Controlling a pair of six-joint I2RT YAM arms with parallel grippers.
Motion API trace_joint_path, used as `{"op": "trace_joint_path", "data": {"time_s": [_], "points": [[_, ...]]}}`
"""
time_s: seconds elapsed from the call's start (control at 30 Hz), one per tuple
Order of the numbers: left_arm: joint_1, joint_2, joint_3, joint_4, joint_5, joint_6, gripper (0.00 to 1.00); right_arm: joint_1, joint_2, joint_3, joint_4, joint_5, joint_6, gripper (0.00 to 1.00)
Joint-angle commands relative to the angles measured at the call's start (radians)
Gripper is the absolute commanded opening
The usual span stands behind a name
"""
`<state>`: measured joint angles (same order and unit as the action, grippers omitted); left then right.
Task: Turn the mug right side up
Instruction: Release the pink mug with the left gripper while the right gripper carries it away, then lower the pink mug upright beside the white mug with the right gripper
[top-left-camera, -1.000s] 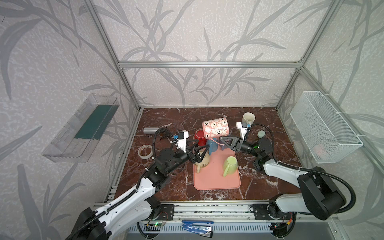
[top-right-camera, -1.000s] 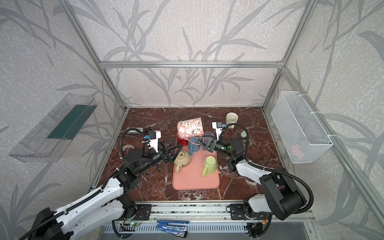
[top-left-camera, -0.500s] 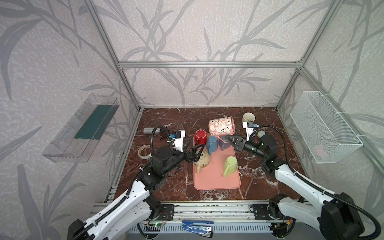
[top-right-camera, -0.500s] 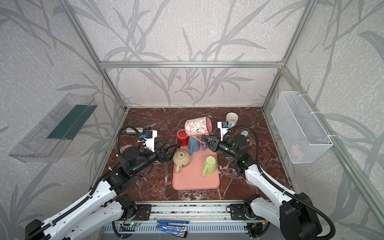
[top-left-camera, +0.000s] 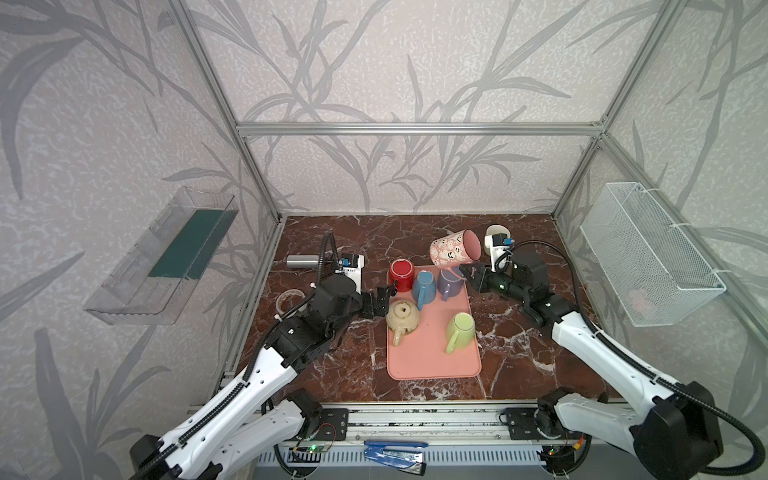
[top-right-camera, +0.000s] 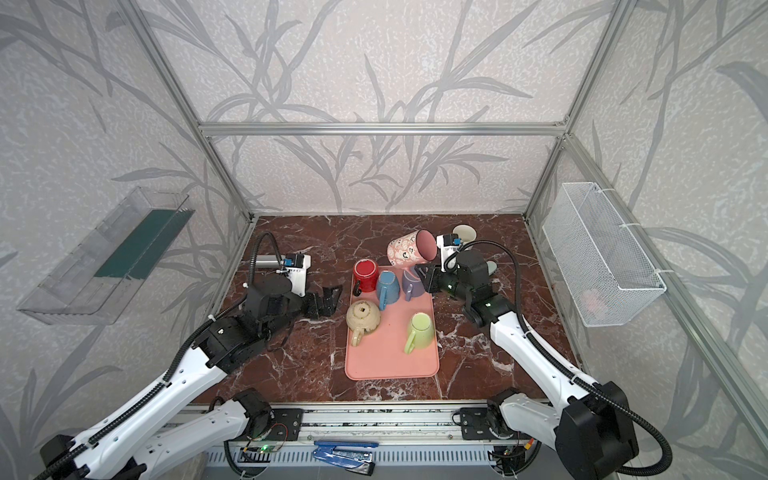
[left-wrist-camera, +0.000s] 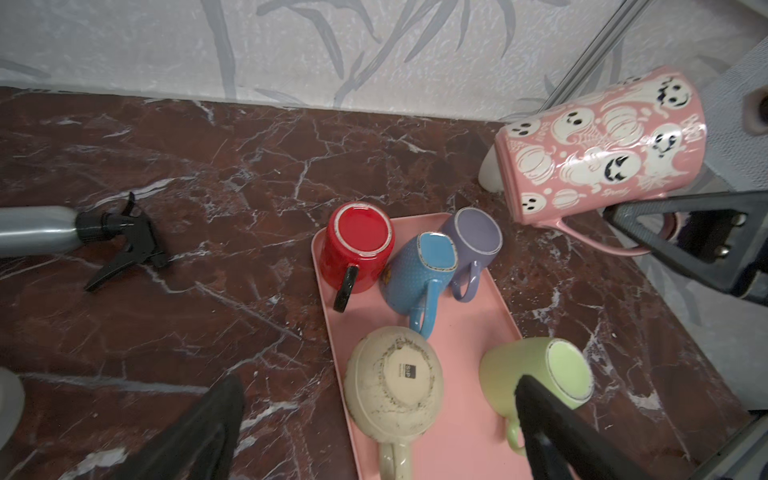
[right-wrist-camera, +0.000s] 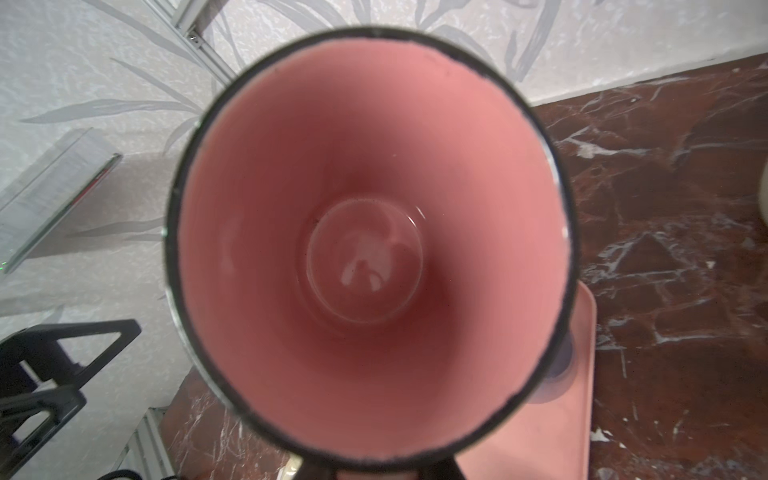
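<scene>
I am wearing white shells on my left arm (top-left-camera: 232, 390) and right arm (top-left-camera: 602, 353), black joints, black jaws, ribbed black cables (top-left-camera: 323, 257).

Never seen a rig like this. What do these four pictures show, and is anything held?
Two robot arms with pincer grippers work over a marble table. Two pictures come from a twin camera above; the others from a camera on each wrist. A pink tray carries five upside-down mugs: red, blue, purple, beige, green. A spray bottle, a tape roll and a cream cup sit off the tray. The right gripper is shut on the handle of the pink ghost mug, tilted in the air; the right wrist view looks into its mouth. The left gripper is open beside the tray.
</scene>
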<state>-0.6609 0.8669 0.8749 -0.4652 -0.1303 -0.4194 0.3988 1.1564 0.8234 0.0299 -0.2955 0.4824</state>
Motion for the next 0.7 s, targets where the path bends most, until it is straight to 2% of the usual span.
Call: {"op": "trace_joint_path", "data": {"time_s": [0.0, 0.27, 0.47, 0.67], "points": [[0.000, 0.004, 0.063, -0.187, -0.050, 0.048, 0.99, -0.019, 0.007, 0.101, 0.038, 0.066, -0.080, 0.00], [0.000, -0.001, 0.134, -0.305, -0.062, 0.124, 1.00, -0.035, 0.106, 0.213, -0.029, 0.139, -0.151, 0.00], [0.000, -0.025, 0.107, -0.316, -0.100, 0.157, 1.00, -0.040, 0.191, 0.280, -0.050, 0.187, -0.191, 0.00], [0.000, -0.038, 0.055, -0.278, -0.074, 0.164, 0.99, -0.042, 0.290, 0.359, -0.081, 0.237, -0.226, 0.00]]}}
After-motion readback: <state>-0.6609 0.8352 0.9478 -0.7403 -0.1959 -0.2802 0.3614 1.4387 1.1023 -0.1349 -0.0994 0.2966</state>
